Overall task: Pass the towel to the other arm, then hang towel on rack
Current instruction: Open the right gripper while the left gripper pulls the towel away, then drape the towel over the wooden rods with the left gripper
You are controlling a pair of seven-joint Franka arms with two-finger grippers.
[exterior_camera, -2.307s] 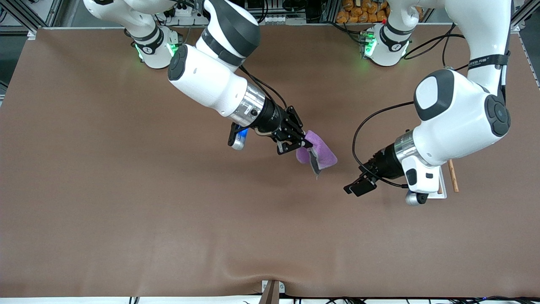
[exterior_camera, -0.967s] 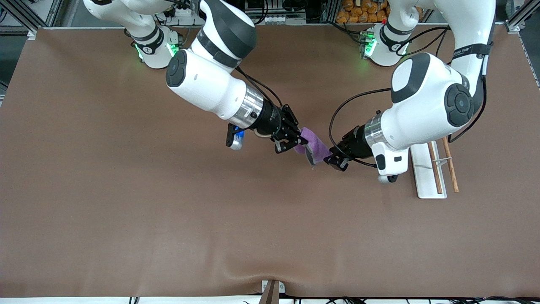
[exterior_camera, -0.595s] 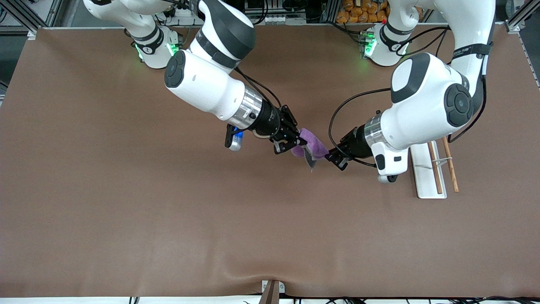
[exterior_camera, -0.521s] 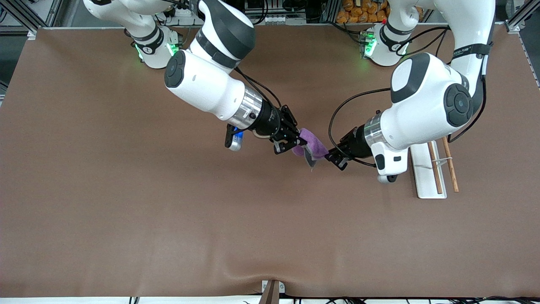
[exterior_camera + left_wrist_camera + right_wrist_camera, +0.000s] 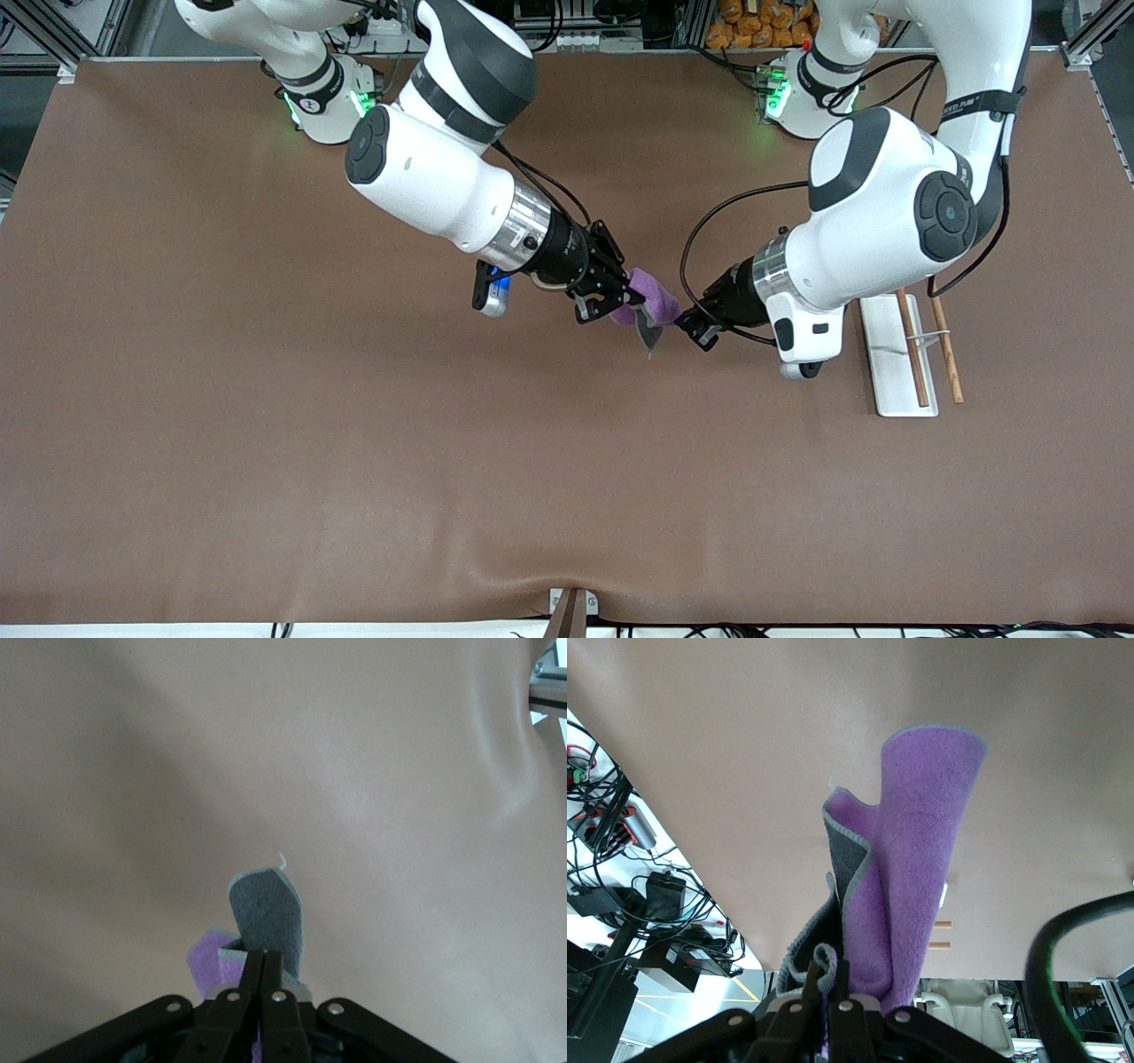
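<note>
The purple towel with its dark grey reverse hangs in the air over the middle of the table, between my two grippers. My right gripper, on the arm with the blue-lit wrist attachment, is shut on one end of it; the right wrist view shows the folded towel rising from its shut fingers. My left gripper, on the other arm, meets the towel's other end. In the left wrist view its fingers are pressed together on the towel's edge, with the grey flap past the tips.
The rack, a white base with two wooden rods, stands on the table toward the left arm's end, beside the left arm's wrist. The brown table stretches wide nearer the front camera.
The left arm has swung from beside the rack to the towel, and its open gripper has shut on the towel's free end. The right gripper has kept hold and barely moved.
</note>
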